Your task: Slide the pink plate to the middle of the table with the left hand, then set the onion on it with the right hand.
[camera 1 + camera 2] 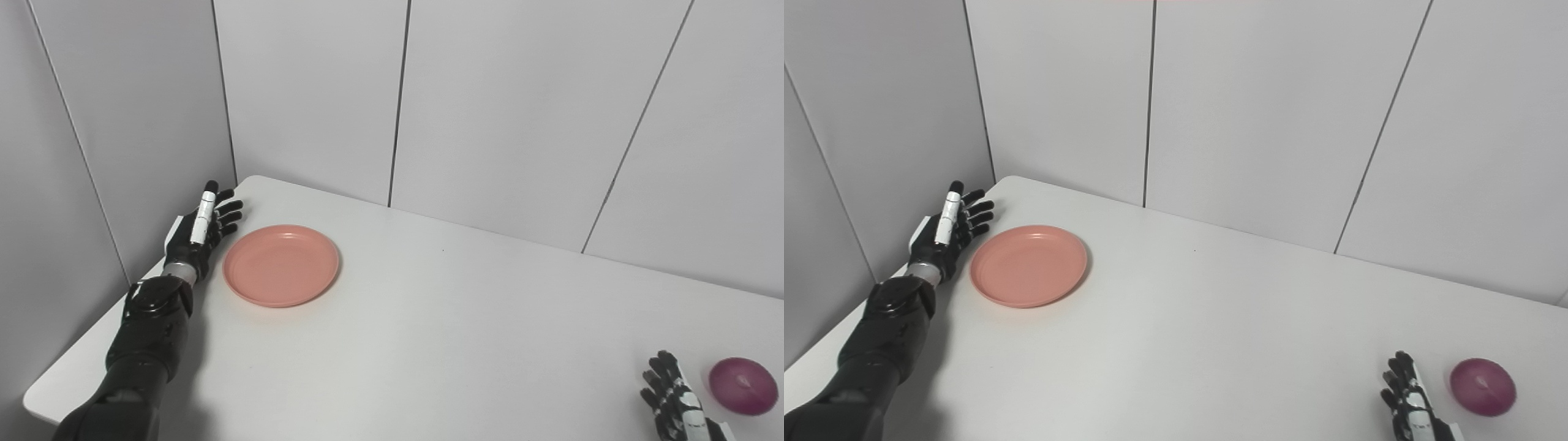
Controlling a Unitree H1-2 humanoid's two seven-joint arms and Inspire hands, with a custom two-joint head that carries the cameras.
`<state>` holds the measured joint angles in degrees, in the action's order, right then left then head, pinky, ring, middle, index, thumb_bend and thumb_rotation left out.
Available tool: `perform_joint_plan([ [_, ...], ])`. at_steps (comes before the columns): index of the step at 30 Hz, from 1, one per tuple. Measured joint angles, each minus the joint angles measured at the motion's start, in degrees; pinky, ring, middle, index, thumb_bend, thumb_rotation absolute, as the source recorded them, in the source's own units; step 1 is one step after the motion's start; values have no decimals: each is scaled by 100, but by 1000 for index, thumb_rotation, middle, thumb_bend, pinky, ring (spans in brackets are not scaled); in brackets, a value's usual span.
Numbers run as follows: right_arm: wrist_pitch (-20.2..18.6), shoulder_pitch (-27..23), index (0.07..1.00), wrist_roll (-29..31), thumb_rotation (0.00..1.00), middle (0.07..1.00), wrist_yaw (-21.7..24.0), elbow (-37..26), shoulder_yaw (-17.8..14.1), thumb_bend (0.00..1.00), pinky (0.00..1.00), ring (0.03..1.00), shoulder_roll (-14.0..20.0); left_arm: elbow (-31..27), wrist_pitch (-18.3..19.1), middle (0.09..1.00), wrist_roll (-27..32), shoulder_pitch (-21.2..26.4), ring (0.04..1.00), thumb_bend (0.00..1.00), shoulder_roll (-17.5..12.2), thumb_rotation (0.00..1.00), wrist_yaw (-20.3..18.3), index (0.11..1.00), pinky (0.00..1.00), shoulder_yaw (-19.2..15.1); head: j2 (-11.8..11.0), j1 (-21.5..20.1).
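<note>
White table (429, 343), pale panelled walls behind. Far left: my left hand (201, 236), empty, fingers spread, standing at the table's left edge just beside the plate. Pink plate (280, 264): flat on the table, left of centre, nothing on it. Far right, near edge: my right hand (674, 398), open, holding nothing. Purple onion (743, 386): on the table just right of that hand, not touching.
</note>
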<state>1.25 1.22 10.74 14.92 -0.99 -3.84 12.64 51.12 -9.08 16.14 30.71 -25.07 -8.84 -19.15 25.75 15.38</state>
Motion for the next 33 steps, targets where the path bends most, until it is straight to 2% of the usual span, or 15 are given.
perform_joint_plan([
  [2, -9, 18, 1000, 1, 1000, 1000, -2, -34, 7, 761, 1000, 1000, -8, -250, 115, 813, 78, -88, 843, 805, 84, 895, -100, 815, 847, 15, 9, -9],
  [4, -14, 29, 1000, 2, 1000, 1000, -2, -58, 17, 760, 1000, 1000, -15, -358, 165, 821, 111, -118, 846, 759, 174, 908, -148, 832, 856, 27, 35, -18],
  [9, -47, 53, 1000, 8, 1000, 1000, -11, -124, 31, 747, 1000, 1000, -30, -1181, 593, 803, 158, -327, 826, 742, 408, 912, -215, 824, 844, 177, 62, -35],
  [19, -48, 69, 1000, -40, 1000, 997, -74, -153, 38, 728, 1000, 1000, -44, -1661, 1016, 812, 213, -405, 816, 756, 698, 908, -162, 815, 824, 278, 106, -79],
  [33, -62, 84, 1000, -51, 1000, 996, -85, -183, 58, 749, 1000, 1000, -59, -1984, 1194, 807, 226, -504, 828, 768, 1201, 894, -252, 807, 833, 661, 158, -141],
])
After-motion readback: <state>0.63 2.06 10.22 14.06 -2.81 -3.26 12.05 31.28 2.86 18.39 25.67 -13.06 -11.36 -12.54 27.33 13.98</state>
